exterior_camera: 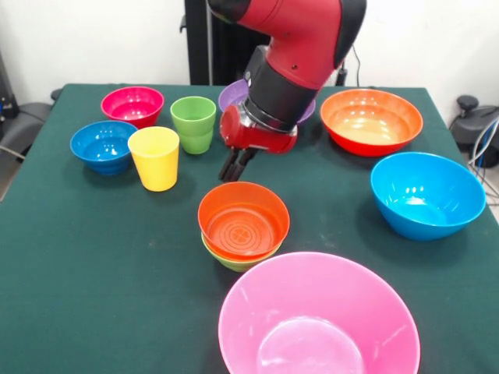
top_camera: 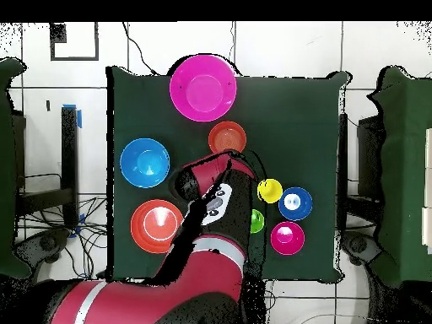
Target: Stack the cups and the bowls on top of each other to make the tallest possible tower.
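A small orange-red bowl (exterior_camera: 243,220) sits nested in a small light-green bowl (exterior_camera: 231,262) at the table's middle; in the overhead view only the orange-red bowl (top_camera: 227,137) shows. My gripper (exterior_camera: 234,165) hangs just behind and left of this pile, above the cloth, shut and empty. The yellow cup (exterior_camera: 154,158) and the green cup (exterior_camera: 193,123) stand upright to the left. The large pink bowl (exterior_camera: 318,319) is in front. The large light blue bowl (exterior_camera: 427,193) stands alone at right. The large orange bowl (exterior_camera: 371,121) is at back right. The purple bowl (exterior_camera: 231,95) is mostly hidden behind my arm.
A small magenta-red bowl (exterior_camera: 132,105) and a small dark blue bowl (exterior_camera: 103,146) stand at back left near the cups. The dark green table (exterior_camera: 93,296) ends close in front of the pink bowl. My arm covers the table's far middle.
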You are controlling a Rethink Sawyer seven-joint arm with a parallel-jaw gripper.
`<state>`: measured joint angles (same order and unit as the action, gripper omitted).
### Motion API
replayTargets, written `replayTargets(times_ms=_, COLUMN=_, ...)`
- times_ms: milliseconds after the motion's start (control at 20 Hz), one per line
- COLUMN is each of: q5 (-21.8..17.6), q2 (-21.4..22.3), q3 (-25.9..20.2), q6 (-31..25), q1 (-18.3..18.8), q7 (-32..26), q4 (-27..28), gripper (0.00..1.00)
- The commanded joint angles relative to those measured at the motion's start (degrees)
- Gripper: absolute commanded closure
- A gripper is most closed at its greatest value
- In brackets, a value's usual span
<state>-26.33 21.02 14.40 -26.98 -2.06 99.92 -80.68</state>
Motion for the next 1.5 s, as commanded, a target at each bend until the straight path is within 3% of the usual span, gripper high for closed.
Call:
replayTargets(times_ms=50, q5=-0.24, q2=3.34, q3=-4.93, q6=-2.41, q1=1.22, q7=0.2, q4=-1.81, gripper=1.0)
replayTargets(times_ms=800, q5=-0.1, q2=4.66, q3=-5.04, q6=-4.16, q1=0.42, q7=0.53, q4=-1.01, gripper=1.0)
replayTargets(times_ms=1500, q5=-0.95, q2=-0.52, q3=-3.73, q6=0.7, q1=-0.43, q7=4.6, q4=2.87, gripper=1.0)
